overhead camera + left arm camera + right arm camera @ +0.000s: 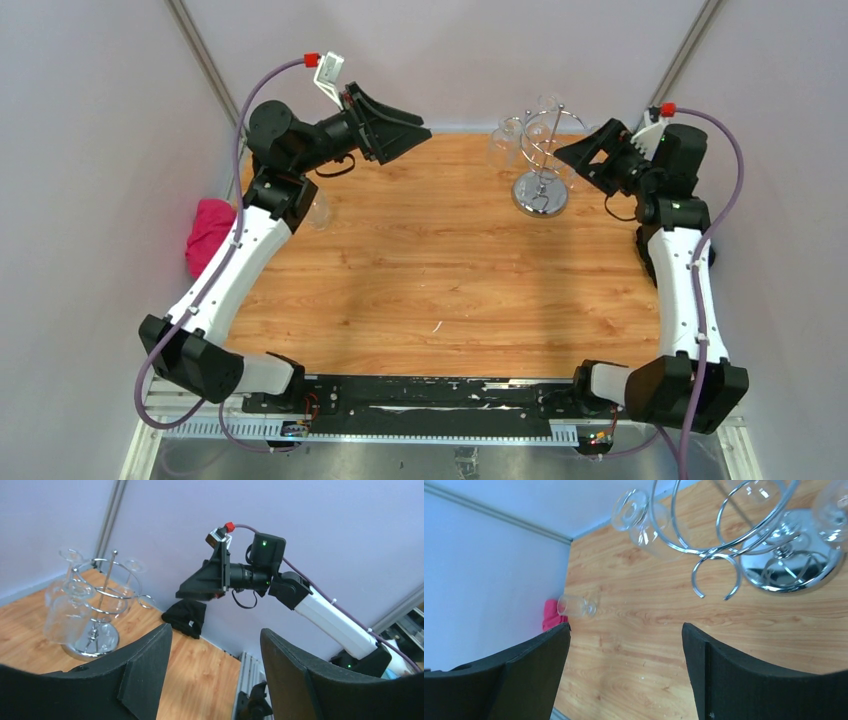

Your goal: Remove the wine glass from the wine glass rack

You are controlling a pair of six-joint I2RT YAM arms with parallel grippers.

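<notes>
Glasses (pixel 505 145) hang from the wine glass rack (pixel 540 192), which stands in the upper right of the overhead view. One wine glass (pixel 318 208) rests on the table (pixel 420 290) at the left, near a pink cloth (pixel 208 232). The left gripper (pixel 420 133) hovers spread and empty. The right gripper (pixel 568 155), also spread and empty, is just beside the rack.

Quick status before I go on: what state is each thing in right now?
wine glass rack: upright on the table, hanging glasses on its hooks.
loose wine glass: off the rack, on the table's left side.
left gripper: jaws open, empty.
right gripper: jaws open, empty, beside the rack.
pink cloth: bunched at the table's left edge.
</notes>
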